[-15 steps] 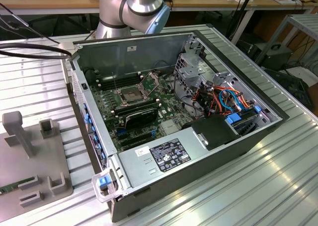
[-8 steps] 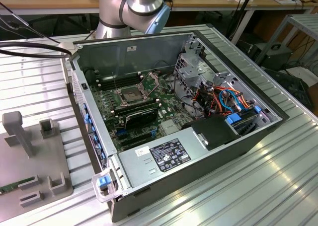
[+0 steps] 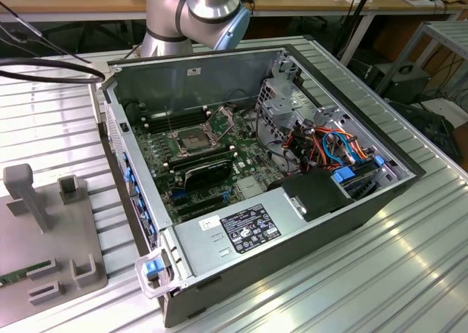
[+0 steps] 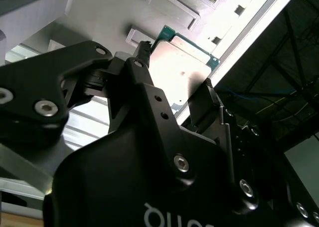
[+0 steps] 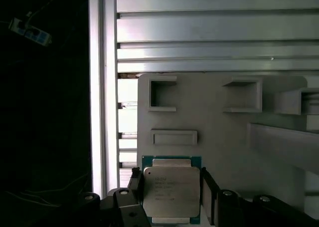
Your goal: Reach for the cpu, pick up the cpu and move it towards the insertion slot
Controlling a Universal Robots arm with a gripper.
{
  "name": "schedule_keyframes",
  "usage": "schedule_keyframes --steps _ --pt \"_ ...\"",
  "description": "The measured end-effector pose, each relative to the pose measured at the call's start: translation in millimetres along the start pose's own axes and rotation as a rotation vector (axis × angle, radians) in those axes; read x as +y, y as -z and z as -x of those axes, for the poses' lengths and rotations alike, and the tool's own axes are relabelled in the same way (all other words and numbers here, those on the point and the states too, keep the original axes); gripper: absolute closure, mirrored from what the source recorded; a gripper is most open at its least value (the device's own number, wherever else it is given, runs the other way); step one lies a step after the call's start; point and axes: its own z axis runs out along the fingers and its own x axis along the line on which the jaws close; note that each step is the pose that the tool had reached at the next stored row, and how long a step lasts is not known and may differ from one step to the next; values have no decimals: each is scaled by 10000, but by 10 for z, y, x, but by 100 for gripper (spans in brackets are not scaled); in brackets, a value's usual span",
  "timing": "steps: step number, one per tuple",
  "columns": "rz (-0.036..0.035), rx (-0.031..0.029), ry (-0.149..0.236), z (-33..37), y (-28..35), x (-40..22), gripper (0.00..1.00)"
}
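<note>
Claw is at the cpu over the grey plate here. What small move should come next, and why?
Probably a short straight lift. The claw has its fingers seemingly pressed on opposite edges of the cpu, which sits level over the grey fixture plate near raised blocks. The insertion slot lies inside the open case, so moving sideways first might snag.

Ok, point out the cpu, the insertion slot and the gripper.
cpu (image 5: 172, 191): first wrist view, middle of its metal face.
insertion slot (image 3: 191, 138): exterior view, dark pin-field centre.
gripper (image 4: 176, 67): second wrist view, midway between its fingertips, which flank the cpu.
</note>
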Motion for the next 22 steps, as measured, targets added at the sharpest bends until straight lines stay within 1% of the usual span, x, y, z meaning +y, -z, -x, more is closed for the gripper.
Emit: schedule_keyframes --steps 2,4,6,8,12,18,22 --pt "1 -2 0 0 10 0 45" --pt "0 0 0 -1 48 1 45" --pt "0 0 0 -2 73 1 45" --pt "1 0 1 -3 136 2 45" --pt "0 0 0 -5 195 3 45" --pt "0 0 0 -6 259 5 45" --pt "0 0 1 -8 325 6 45"
